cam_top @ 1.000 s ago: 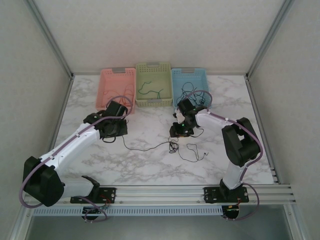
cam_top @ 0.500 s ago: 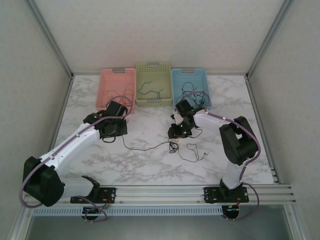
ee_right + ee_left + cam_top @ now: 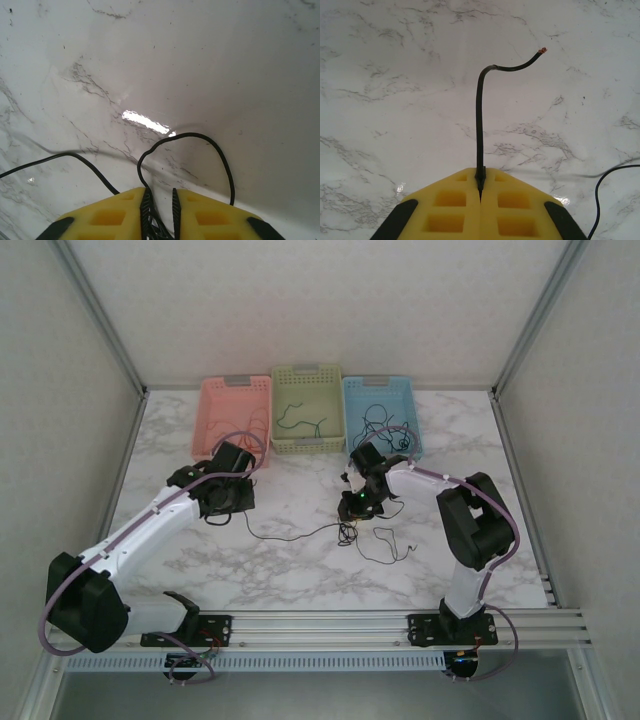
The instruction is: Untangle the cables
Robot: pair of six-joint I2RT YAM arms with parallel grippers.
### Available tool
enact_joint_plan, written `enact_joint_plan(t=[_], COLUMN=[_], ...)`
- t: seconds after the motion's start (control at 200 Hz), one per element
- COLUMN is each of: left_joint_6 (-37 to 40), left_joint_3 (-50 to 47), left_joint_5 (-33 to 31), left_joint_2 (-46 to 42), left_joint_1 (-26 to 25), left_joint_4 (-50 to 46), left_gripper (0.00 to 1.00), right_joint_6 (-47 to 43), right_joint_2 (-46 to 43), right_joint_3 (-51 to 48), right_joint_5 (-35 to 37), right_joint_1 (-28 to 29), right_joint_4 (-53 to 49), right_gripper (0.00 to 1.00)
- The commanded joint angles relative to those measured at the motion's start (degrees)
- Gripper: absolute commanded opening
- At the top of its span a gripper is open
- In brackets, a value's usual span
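Cables (image 3: 345, 532), black ones, lie knotted on the tabletop (image 3: 290, 580), roughly midway between near and far edges. The left pincer (image 3: 480, 192) is clamped tight on one strand's end, its bare tip curling free ahead; the right pincer (image 3: 160, 200) is nearly closed, closing on strands of the tangle, a loop bulging out in front

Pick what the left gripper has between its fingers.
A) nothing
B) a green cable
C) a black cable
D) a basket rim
C: in the left wrist view the left gripper is shut on a black cable that runs out to a bare copper tip.
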Motion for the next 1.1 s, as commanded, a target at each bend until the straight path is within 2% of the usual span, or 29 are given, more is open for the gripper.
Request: enact_joint_plan(t=[0.0,0.16,0.295,0.33,0.466,0.621,0.881,1.096], left_joint_6=[0.89,0.8,0.76,0.75,0.62,0.68,0.89,0.96], left_joint_3=[0.3,0.49,0.48,0.48,0.47,0.46,0.65,0.65], left_joint_5=[-1.61,-2.02,-2.12,-2.11,-2.13,-2.13,-2.33,-2.31], left_joint_2=[0.68,0.34,0.16,0.08,-0.11,-0.07,-0.29,-0.1], left_joint_1=[0.27,0.29,0.38,0.38,0.36,0.38,0.38,0.38], left_joint_4=[-1.06,-1.45,-1.8,-1.73,-1.91,-2.09,-2.45,-2.37], left_gripper=[0.0,0.0,0.0,0.0,0.0,0.0,0.0,0.0], right_joint_6=[-0.53,0.01,0.65,0.93,1.95,2.2,2.61,2.76], right_joint_2=[0.75,-1.89,-5.49,-6.19,-6.59,-3.44,-0.28,-0.67], right_joint_3=[-0.6,-0.86,-1.06,-1.12,-1.08,-1.78,-2.91,-3.8], right_joint_5=[-1.33,-2.19,-0.6,-0.25,3.31,2.05,-2.61,-4.77], right_joint_1=[0.58,0.56,0.61,0.61,0.63,0.59,0.6,0.56], right_joint_4=[-0.26,0.39,0.31,0.23,-1.24,-0.72,1.61,2.49], right_gripper=[0.16,0.06,0.04,0.08,0.38,0.46,0.45,0.33])
